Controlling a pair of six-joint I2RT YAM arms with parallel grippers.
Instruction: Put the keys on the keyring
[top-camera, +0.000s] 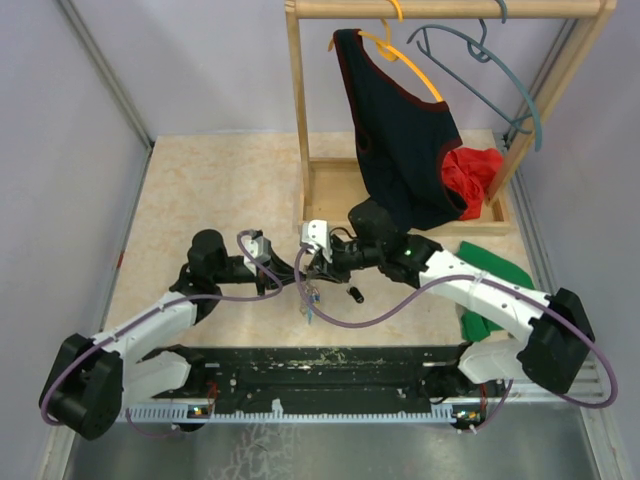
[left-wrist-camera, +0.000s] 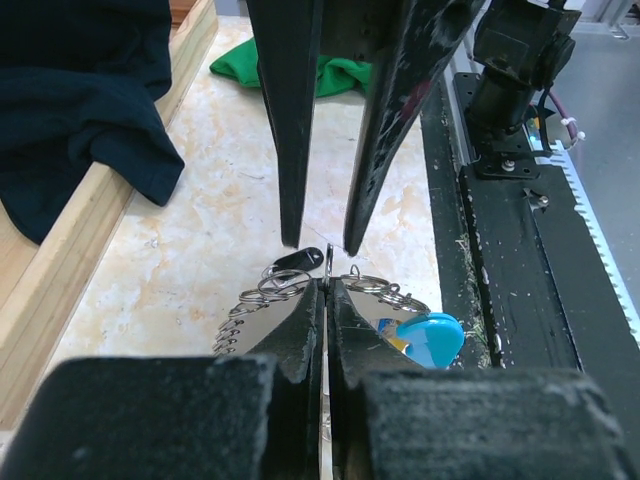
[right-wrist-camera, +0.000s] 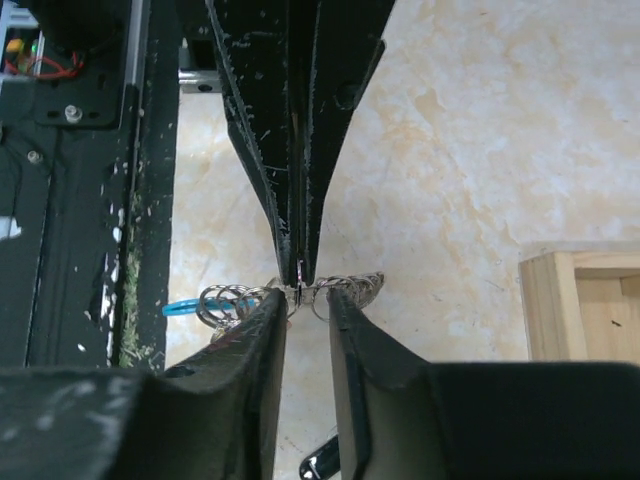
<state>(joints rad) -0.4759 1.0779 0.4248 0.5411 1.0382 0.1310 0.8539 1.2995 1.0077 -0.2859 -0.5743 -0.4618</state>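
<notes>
The keyring (left-wrist-camera: 385, 291), thin grey coiled wire with a light-blue section (left-wrist-camera: 436, 336), is held well above the table; it also shows in the top view (top-camera: 310, 297) and the right wrist view (right-wrist-camera: 356, 288). My left gripper (left-wrist-camera: 328, 284) is shut on its wire. My right gripper (right-wrist-camera: 305, 298) is open, its fingertips either side of the same wire, facing the left gripper tip to tip. In the top view the left gripper (top-camera: 289, 273) and right gripper (top-camera: 318, 268) meet at mid-table. One black-headed key (top-camera: 355, 295) lies on the table, also seen in the left wrist view (left-wrist-camera: 298, 260). Other keys are not visible.
A wooden clothes rack (top-camera: 300, 120) stands at the back with a dark garment (top-camera: 400, 150) on a yellow hanger and a grey-blue hanger (top-camera: 480, 70). A red cloth (top-camera: 472, 172) lies in its base. A green cloth (top-camera: 495, 265) lies right. A black rail (top-camera: 330, 365) runs along the near edge.
</notes>
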